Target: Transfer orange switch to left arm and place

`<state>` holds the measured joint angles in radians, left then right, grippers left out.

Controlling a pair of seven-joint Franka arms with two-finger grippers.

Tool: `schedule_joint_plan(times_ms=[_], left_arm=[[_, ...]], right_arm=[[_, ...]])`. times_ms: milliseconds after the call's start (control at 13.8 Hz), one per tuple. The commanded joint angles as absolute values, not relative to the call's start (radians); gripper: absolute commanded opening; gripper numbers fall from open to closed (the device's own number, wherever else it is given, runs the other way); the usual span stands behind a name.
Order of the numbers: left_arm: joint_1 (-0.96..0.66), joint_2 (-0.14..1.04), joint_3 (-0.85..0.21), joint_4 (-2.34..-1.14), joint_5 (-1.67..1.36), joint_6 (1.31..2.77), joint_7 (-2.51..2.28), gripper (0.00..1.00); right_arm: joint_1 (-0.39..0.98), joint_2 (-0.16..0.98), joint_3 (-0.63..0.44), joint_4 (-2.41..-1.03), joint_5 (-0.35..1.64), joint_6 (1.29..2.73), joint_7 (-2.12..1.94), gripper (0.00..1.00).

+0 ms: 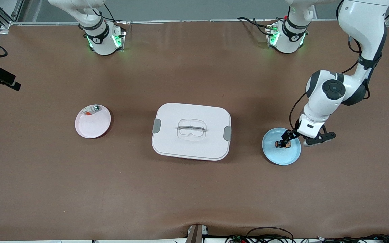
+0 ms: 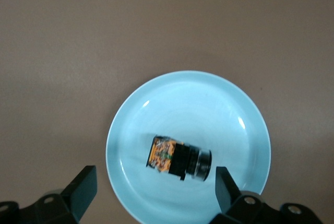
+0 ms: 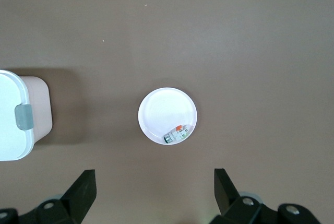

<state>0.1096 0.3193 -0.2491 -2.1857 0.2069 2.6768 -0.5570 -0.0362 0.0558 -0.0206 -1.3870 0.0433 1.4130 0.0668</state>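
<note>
Brown table: left gripper [image 1: 286,139] spread over orange switch [image 1: 282,144]; right gripper [image 3: 154,195] spread.

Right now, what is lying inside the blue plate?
The blue plate holds only the orange switch, lying on its side. The open left pincer hovers over it. The plate surface directly under the switch is covered.
</note>
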Motion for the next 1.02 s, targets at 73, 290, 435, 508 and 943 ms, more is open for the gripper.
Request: schedule_joint_plan(times_ms=[73,290,435,508,943], left_arm=[[0.1,0.253,-0.222,-2.189,0.054,2.551,-0.32,1.0],[0.104,0.224,-0.207,-2.181,0.049,2.501,-0.259,1.0],[0.1,0.183,-0.184,-2.148,0.048,2.381,-0.186,1.0],[0.106,0.172,-0.181,-2.126,0.048,2.328,-0.157,1.0],[0.107,0.065,-0.153,-2.088,0.006,2.194,-0.106,1.0]], right_arm=[[-0.054,0.028,-0.008,-1.427,0.035,1.446,-0.015,1.0],[-0.054,0.026,-0.009,-1.43,0.035,1.462,-0.018,1.0],[-0.052,0.017,-0.009,-1.445,0.032,1.491,-0.018,1.0],[-0.051,0.017,-0.009,-1.448,0.025,1.494,-0.018,1.0],[-0.058,0.015,-0.012,-1.45,0.015,1.488,-0.006,1.0]])
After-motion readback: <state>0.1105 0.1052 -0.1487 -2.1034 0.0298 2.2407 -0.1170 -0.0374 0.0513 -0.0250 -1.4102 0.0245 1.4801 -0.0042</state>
